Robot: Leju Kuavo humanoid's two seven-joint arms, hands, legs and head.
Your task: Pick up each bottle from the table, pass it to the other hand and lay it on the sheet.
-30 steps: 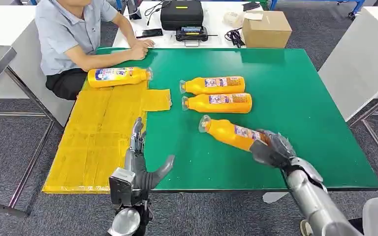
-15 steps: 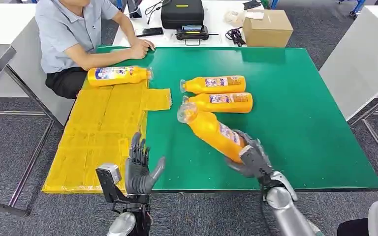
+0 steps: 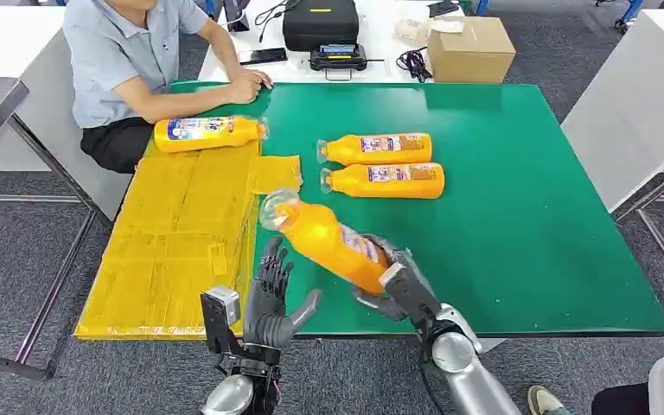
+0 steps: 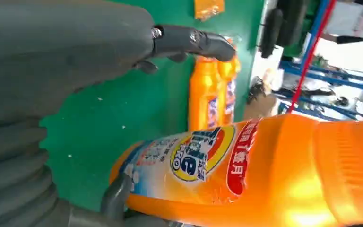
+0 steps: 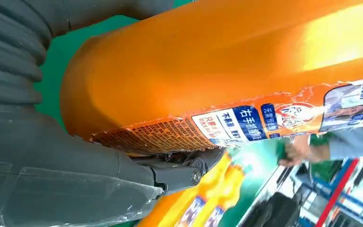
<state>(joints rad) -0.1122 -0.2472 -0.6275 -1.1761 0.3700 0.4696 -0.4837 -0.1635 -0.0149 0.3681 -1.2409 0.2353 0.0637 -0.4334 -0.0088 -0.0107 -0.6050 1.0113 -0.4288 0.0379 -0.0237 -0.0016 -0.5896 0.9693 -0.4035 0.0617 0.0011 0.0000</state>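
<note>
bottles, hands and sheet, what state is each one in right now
held bottle: lifted off the table, tilted, gripped at its base
right hand: grips the held bottle
left hand: holds nothing, fingers apart
bottle on sheet: lying flat
two bottles on table: lying side by side
yellow sheet: spread flat

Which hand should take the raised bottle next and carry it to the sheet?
The left hand. It is open beside the bottle that the right hand holds by its base, and it sits next to the yellow sheet, so it likely has the shorter path.
</note>
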